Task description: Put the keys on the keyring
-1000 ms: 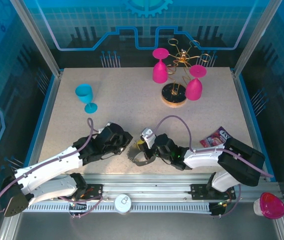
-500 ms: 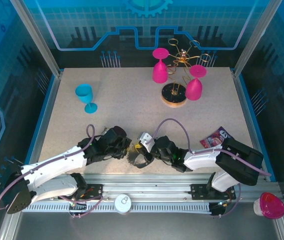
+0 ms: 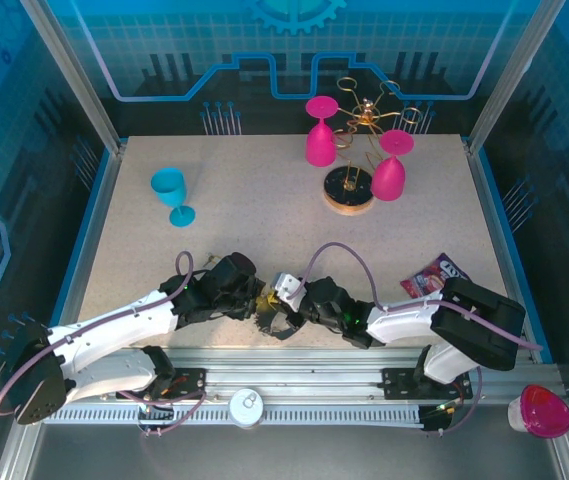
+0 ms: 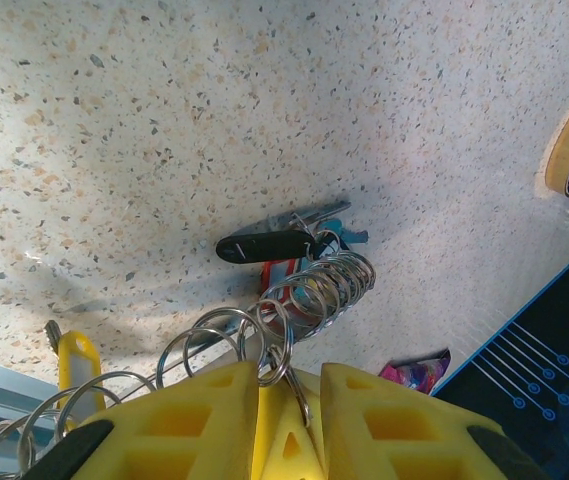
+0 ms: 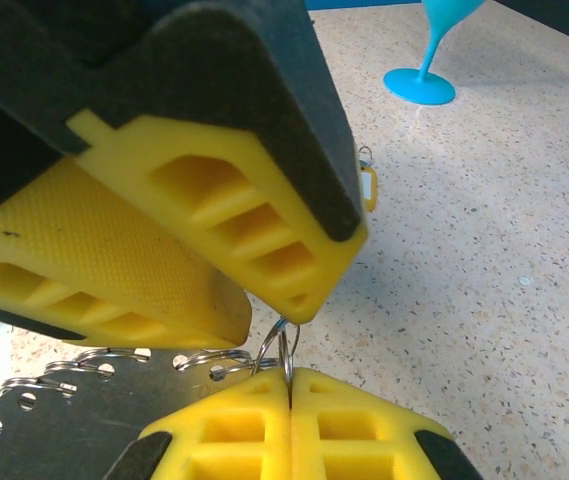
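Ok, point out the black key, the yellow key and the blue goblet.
black key (image 4: pixel 259 245), left wrist view, on its head.
yellow key (image 4: pixel 77 362), left wrist view, on its head.
blue goblet (image 3: pixel 168 184), top view, on its bowl.

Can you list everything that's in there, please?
keys: several; black, red, blue, yellow heads; between the grippers
silver rings: many, with the keys
keyring: one, dark, near edge
blue goblet: one, rear left
pink goblets: two, at the stand
wire stand: one, gold, wooden base, rear
snack packet: one, red, right
table: speckled beige
left gripper: yellow, at the rings
right gripper: yellow, pinching one ring
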